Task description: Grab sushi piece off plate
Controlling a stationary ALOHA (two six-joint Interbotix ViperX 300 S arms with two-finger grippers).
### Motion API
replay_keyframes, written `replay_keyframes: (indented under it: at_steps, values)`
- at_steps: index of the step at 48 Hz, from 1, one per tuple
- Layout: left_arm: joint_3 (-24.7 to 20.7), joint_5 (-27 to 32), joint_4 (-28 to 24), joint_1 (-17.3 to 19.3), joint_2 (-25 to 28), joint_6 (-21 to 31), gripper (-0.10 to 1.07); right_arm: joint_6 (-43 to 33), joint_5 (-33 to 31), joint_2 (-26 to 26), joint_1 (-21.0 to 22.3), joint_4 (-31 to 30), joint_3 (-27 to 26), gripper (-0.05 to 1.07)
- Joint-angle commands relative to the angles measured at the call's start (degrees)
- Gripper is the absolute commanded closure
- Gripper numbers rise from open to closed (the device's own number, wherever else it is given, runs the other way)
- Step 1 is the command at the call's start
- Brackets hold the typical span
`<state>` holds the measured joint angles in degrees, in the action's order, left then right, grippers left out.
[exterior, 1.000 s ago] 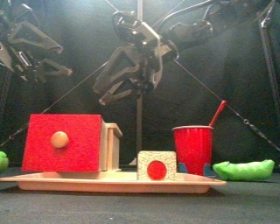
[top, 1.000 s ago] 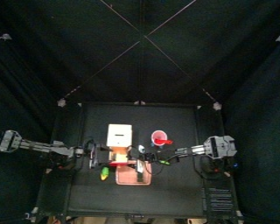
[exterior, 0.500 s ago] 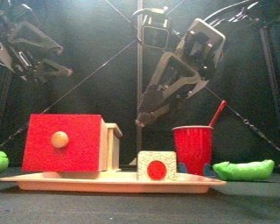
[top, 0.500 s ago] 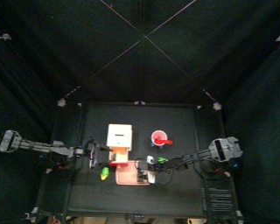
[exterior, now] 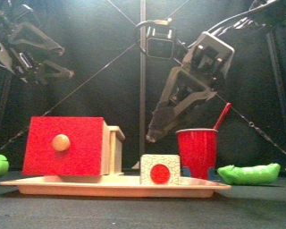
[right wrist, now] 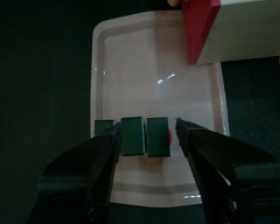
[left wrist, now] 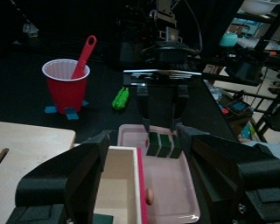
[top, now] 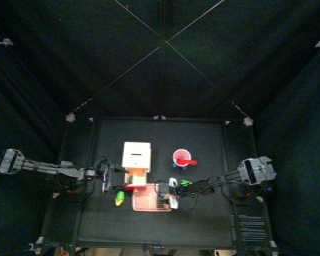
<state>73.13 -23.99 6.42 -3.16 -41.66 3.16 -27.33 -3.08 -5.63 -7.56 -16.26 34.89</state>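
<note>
Salmon-pink, the plate (right wrist: pixel 160 105) lies near the table's middle with the sushi on its bare right half, clear of the cream box (exterior: pixel 113 150), so jaws can straddle it. The right gripper (right wrist: pixel 146 153) hangs above, jaws wide, holding nothing. The left gripper (left wrist: pixel 143 175) hangs beside the cream box's drawer, jaws apart.
</note>
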Motion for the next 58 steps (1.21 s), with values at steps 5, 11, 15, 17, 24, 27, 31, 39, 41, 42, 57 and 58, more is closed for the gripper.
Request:
replay_keyframes:
  at_steps: [5,11,15,17,24,27,31,39,41,42,57,58]
  values:
    - [-0.6,-0.5,0.0,0.2,0.1,-0.1,0.02,0.1,-0.4,0.1,1.1,0.1,-1.2,0.19]
    - [-0.5,-0.5,0.0,0.3,0.1,-0.1,0.02,0.1,-0.7,-0.3,1.6,0.1,-1.2,0.24]
    - [-0.5,-0.5,0.0,0.4,0.1,-0.1,0.02,0.0,-0.7,-0.3,1.8,0.1,-1.2,0.26]
    - [-0.5,-0.5,0.0,0.4,0.0,-0.1,0.02,0.0,-0.7,-0.3,1.8,0.1,-1.3,0.26]
    - [-0.5,-0.5,0.0,0.4,0.1,-0.1,0.02,-0.1,-0.7,-0.3,1.8,0.1,-1.3,0.26]
    - [-0.4,-0.5,0.0,0.4,0.1,-0.1,0.02,-0.1,-0.7,-0.3,1.7,0.1,-1.3,0.26]
    - [-0.4,-0.5,0.0,0.4,0.1,-0.1,0.02,-0.1,-0.7,-0.4,1.3,0.1,-1.6,0.26]
    - [-0.4,-0.5,0.0,0.4,0.1,-0.1,0.02,-0.2,-0.8,-1.1,1.3,0.1,-2.0,0.26]
    - [-0.5,-0.5,0.0,0.4,0.1,-0.1,0.02,-0.2,-0.7,-1.3,1.3,0.4,-2.1,0.26]
    - [-0.5,-0.5,0.0,0.4,0.1,-0.1,0.02,-0.1,-0.8,-1.6,1.3,0.5,-2.2,0.26]
    - [-0.4,-0.5,0.0,0.4,0.1,-0.1,0.02,-0.1,-0.8,-2.5,1.3,1.0,-2.3,0.26]
    - [-0.4,-0.5,0.0,0.4,0.1,-0.1,0.02,-0.1,-0.8,-2.5,1.3,1.0,-2.3,0.26]
